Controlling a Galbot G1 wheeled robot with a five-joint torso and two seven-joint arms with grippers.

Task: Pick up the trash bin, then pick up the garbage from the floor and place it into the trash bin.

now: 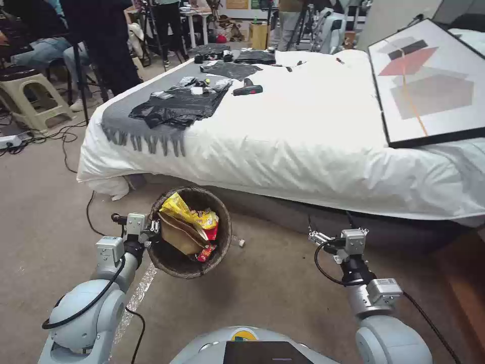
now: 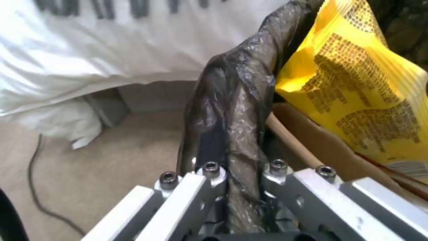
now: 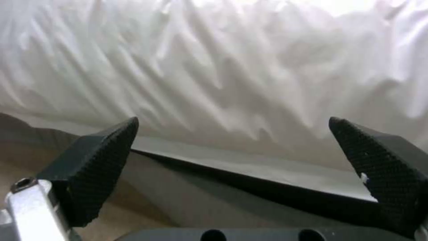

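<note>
The left gripper (image 1: 150,231) is clamped on the left side of the trash bin's (image 1: 222,222) rim, holding the round, tapered bin above the beige carpet floor (image 1: 273,288) just in front of the bed (image 1: 313,146). In the left wrist view the metal jaws pinch the wrinkled, dark brown see-through bag (image 2: 236,110) that is folded over the rim. Inside the bin sits the garbage (image 1: 189,222): a glossy yellow snack wrapper (image 2: 356,87) with printed text, a flat brown paper bag (image 1: 179,235) and crumpled red-and-white packets (image 1: 208,242). A small pale scrap (image 1: 241,243) lies on the floor just right of the bin. The bed's creased white sheet hangs down over its near edge; along its left end lies a gray fringed blanket (image 1: 131,121) with crinkled black plastic bags (image 1: 177,103) spread on it, and a framed picture (image 1: 429,83) of flat colored shapes rests near its right end. The right gripper (image 1: 323,241) hangs low over the floor close to the bed's near edge, well apart from the bin, its black ribbed pads (image 3: 102,157) spread wide with nothing between them, facing the draped sheet and the dark bed base below it.
</note>
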